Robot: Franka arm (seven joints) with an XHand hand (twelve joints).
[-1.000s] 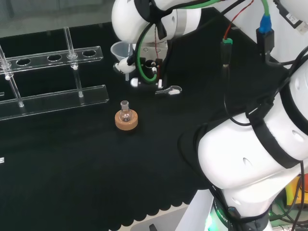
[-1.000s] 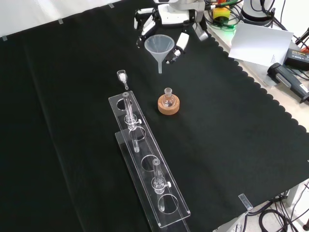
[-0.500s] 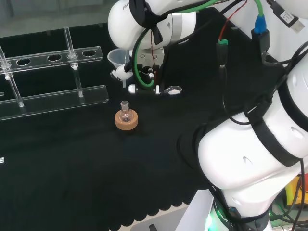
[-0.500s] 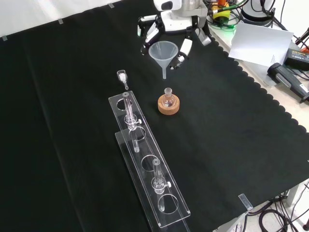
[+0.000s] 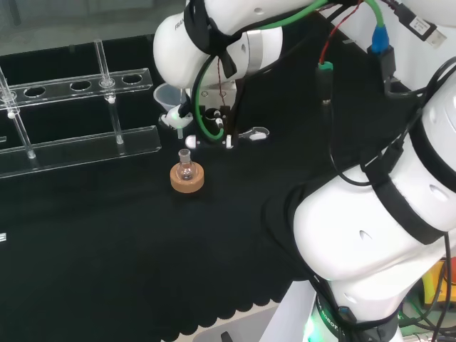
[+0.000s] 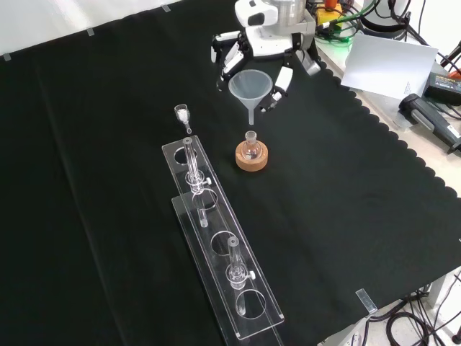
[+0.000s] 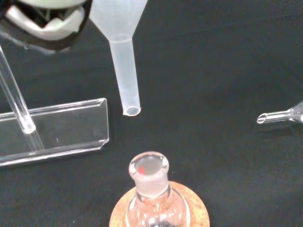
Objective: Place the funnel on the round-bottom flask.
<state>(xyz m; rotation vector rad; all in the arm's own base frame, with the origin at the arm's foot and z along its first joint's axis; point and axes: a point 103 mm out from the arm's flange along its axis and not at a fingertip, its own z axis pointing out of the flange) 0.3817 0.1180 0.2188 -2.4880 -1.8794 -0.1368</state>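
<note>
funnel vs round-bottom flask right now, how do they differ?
The funnel is held in the air by the hand; the flask stands on a cork ring. The funnel is a wide cone with its stem pointing down; the flask has a round body and a short neck, mouth up. Both are see-through.

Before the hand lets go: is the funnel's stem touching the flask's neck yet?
Apart. The wrist view shows black cloth between the funnel stem's open tip and the rim of the round-bottom flask, which sits in its cork ring.

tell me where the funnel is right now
In the front view, the funnel hangs in the hand, its stem just above the flask.
</note>
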